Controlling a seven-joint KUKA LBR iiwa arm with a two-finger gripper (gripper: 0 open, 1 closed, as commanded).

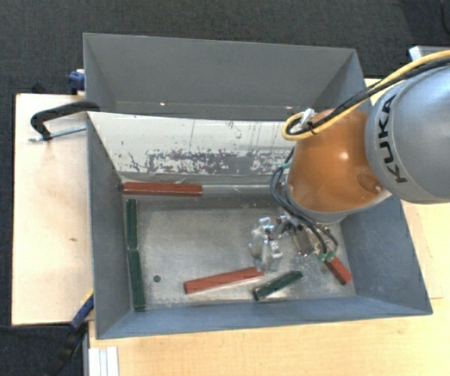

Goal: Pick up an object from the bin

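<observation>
The silver metal gripper is hanging low just beside the flat red-brown stick and the short dark-green stick at the grey bin's front, probably to take one. Whether its jaws are open, I cannot tell.

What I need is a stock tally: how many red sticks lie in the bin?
3. One red stick lies along the back wall, left; another slanted on the floor near the front; a short one pokes out from under the arm, right. The arm may hide more.

three red sticks, three green sticks
</observation>
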